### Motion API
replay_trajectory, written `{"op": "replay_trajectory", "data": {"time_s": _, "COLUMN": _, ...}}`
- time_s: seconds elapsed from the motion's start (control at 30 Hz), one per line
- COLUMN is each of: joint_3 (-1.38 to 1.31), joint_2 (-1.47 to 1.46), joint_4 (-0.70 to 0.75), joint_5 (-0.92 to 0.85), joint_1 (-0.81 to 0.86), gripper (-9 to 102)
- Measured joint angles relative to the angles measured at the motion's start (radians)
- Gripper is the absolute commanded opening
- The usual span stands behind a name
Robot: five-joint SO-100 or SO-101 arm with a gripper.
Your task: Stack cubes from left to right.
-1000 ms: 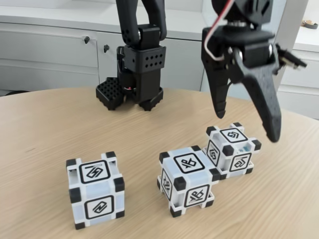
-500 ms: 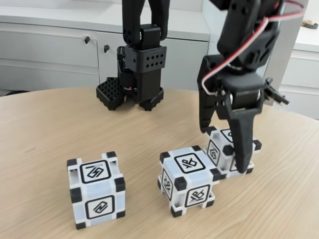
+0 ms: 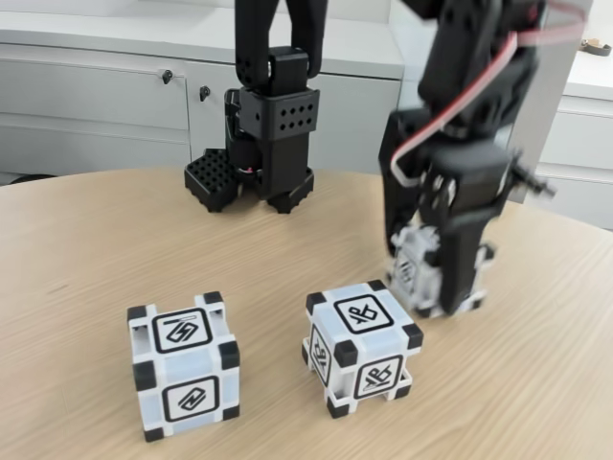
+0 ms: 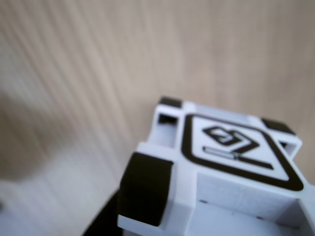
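Observation:
Three pale blue-white cubes with black corners are in the fixed view. The left cube (image 3: 184,364) and the middle cube (image 3: 362,347) rest on the wooden table (image 3: 86,249) near its front. My black gripper (image 3: 431,283) comes down from above at the right and is shut on the right cube (image 3: 413,272). That cube is blurred and looks slightly raised, just behind and right of the middle cube. The wrist view shows the held cube (image 4: 221,167) close up against the table's wood grain.
The arm's black base (image 3: 268,144) stands at the back of the table. White cabinets (image 3: 96,96) run behind it. The table's curved edge passes at the back left and right. Bare wood lies left of the cubes.
The gripper came down from above around the right cube and shut on it. That cube has since shifted slightly up and to the left. The other two cubes have not moved.

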Motion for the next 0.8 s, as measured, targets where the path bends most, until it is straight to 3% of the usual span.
{"op": "replay_trajectory", "data": {"time_s": 0.3, "joint_3": 0.000, "joint_2": 0.402, "joint_4": 0.031, "joint_5": -0.129, "joint_1": 0.060, "gripper": 0}}
{"op": "replay_trajectory", "data": {"time_s": 0.8, "joint_3": 0.002, "joint_2": 0.459, "joint_4": 0.031, "joint_5": -0.482, "joint_1": 0.678, "gripper": 0}}
